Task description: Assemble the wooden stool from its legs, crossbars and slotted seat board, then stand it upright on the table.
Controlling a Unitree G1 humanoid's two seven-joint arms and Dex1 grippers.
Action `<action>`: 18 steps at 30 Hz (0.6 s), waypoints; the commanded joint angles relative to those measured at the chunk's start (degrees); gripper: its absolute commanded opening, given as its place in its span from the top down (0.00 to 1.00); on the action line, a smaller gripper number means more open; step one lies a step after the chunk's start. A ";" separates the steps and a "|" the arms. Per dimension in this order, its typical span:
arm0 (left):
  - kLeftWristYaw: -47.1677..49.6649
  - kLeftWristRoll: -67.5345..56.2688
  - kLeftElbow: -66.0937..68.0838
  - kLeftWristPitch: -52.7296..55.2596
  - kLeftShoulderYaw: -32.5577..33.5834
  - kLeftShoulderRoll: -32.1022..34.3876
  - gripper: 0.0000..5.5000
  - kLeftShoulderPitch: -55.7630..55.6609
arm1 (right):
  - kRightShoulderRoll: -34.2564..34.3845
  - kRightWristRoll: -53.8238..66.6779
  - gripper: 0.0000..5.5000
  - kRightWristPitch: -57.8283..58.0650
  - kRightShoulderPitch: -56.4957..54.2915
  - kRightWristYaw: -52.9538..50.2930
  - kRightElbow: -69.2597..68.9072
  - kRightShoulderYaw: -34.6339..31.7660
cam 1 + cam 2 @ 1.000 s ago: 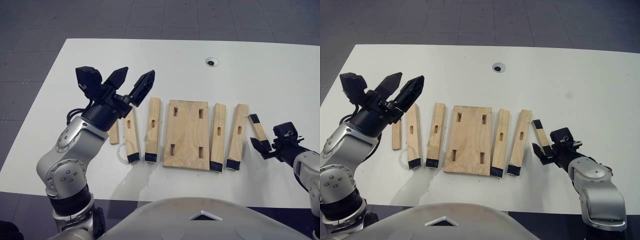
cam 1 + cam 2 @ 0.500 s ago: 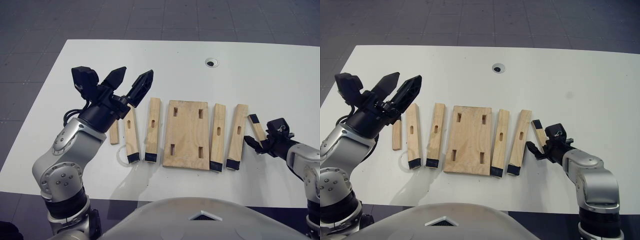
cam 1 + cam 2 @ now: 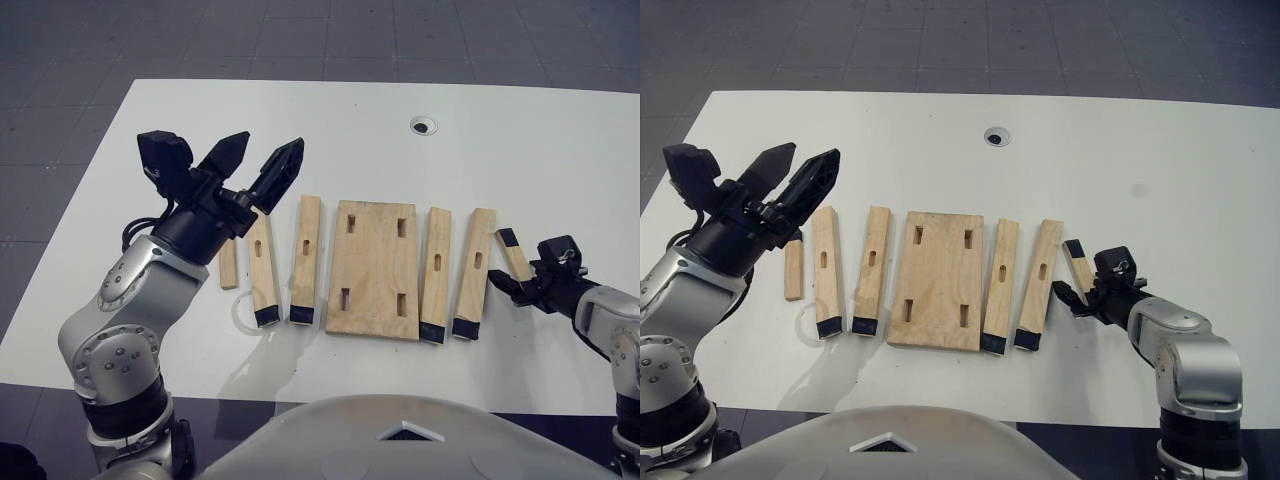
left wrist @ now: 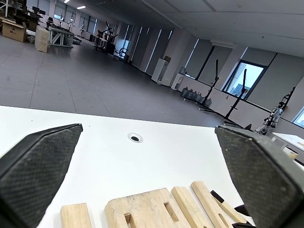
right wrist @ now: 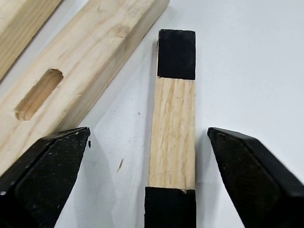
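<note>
Right hand [image 3: 518,289]: fingers apart, has closed in to straddle the black-tipped crossbar [image 5: 172,133], which lies flat on the desk [image 3: 560,150] beside the rightmost leg [image 3: 473,272].
Left hand [image 3: 270,143]: spread, raised, empty.
Meaning: crossbar pickup looks imminent.

Four views, one table [image 3: 560,120]
Eyes look down over all of it; left wrist faces the far edge; right wrist close above a crossbar [image 5: 173,128].

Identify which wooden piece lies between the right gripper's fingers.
The short crossbar with black ends, at the row's right end, framed by the open right gripper. The neighbouring slotted leg lies outside it.
</note>
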 commanded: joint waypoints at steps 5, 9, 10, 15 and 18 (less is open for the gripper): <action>1.23 -1.22 -0.32 -0.64 0.21 1.58 0.06 0.33 | 0.65 0.31 0.41 2.06 2.44 -0.44 2.06 1.19; 1.59 -1.63 -0.36 -1.10 0.17 2.06 0.06 0.47 | 1.37 1.33 0.54 3.05 2.04 -0.45 1.89 0.44; 1.67 -1.75 -0.41 -1.21 0.17 2.18 0.06 0.53 | 1.37 1.36 0.59 3.09 2.01 -0.52 1.82 0.38; 2.00 -2.15 -0.61 -1.41 0.18 2.47 0.06 0.61 | 1.09 1.47 0.75 3.26 2.13 -1.02 1.44 0.25; 2.13 -2.28 -0.55 -1.39 0.27 2.67 0.06 0.66 | 1.43 1.16 0.77 3.05 2.07 -1.96 1.58 -0.56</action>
